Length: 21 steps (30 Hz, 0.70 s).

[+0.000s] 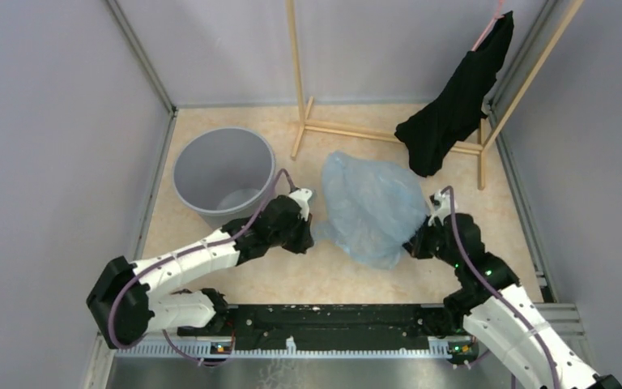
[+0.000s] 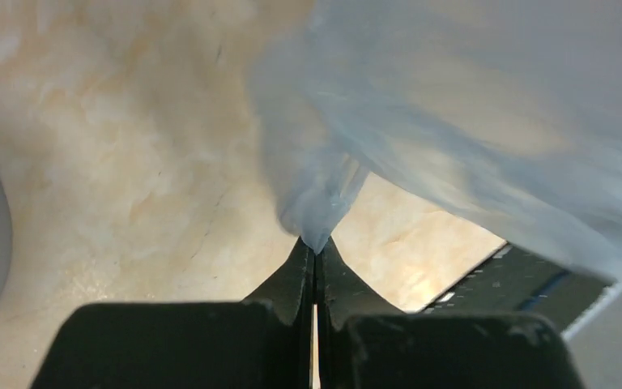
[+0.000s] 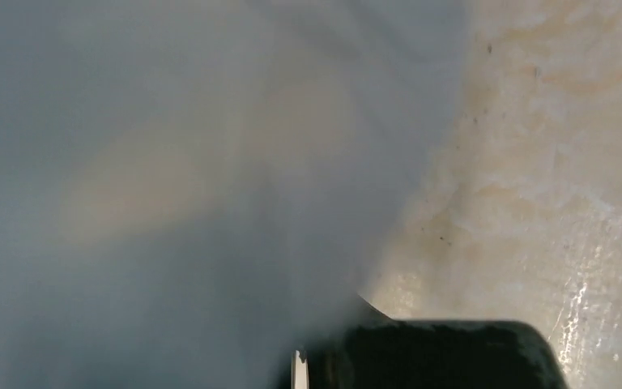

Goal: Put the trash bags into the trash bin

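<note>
Only at left wrist: left claw (image 2: 316, 243) pinched flat on a trash bag (image 2: 453, 121) fold. From above: arms bent inward, right claw (image 1: 415, 241) closed at bag's right edge, hold unclear.

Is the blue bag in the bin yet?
Not yet. Done: the left tool is shut on one edge of the trash bag, and the right tool looks clamped on the opposite edge. In hand: the bag is spread between them beside the trash bin. Left: carry it over and drop it inside.
</note>
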Tool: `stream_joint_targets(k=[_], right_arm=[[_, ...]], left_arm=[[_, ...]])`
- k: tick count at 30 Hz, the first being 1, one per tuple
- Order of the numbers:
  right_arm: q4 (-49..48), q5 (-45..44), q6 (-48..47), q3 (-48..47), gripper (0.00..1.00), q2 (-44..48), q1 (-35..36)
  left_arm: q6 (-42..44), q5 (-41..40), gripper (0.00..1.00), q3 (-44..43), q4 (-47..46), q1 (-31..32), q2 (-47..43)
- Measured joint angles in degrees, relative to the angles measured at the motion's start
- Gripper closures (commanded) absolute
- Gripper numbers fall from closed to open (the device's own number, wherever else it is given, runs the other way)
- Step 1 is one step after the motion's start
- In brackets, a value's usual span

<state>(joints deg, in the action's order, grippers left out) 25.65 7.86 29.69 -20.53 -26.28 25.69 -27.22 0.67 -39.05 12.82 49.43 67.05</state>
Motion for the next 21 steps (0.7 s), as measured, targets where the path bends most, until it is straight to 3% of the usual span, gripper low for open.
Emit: stream_joint_targets(k=[2, 5, 8, 10, 15, 18, 21], right_arm=[[4.2, -0.4, -1.3, -5.7, 1.00, -1.3, 0.0], [7.0, -2.2, -5.8, -30.5, 1.00, -10.2, 0.0], [2.1, -2.7, -9.7, -53.9, 1.00, -17.0, 0.0], [-4.4, -2.6, -11.3, -59.8, 1.00, -15.7, 0.0], [-12.7, -4.8, -10.1, -46.1, 1.00, -4.2, 0.0], [-15.3, -2.2, -4.6, -25.6, 1.00, -3.6, 0.0], [-8.7, 1.6, 0.7, -5.5, 1.00, -3.6, 0.0]], left_arm=[[0.3, 1.3, 1.00, -2.8, 5.3, 0.0, -0.4], [3.3, 4.7, 1.00, -24.6, 8.2, 0.0, 1.6], [6.3, 7.5, 1.00, -46.2, 1.2, 0.2, 3.1], [7.7, 7.6, 1.00, -50.4, -5.4, 0.4, -0.2], [8.9, -0.7, 1.00, -35.5, -13.9, 0.8, -12.2], [6.4, -3.1, 1.00, -23.1, -10.6, 0.7, -8.7], [3.7, -1.0, 1.00, -10.6, -3.7, 0.7, -1.4]])
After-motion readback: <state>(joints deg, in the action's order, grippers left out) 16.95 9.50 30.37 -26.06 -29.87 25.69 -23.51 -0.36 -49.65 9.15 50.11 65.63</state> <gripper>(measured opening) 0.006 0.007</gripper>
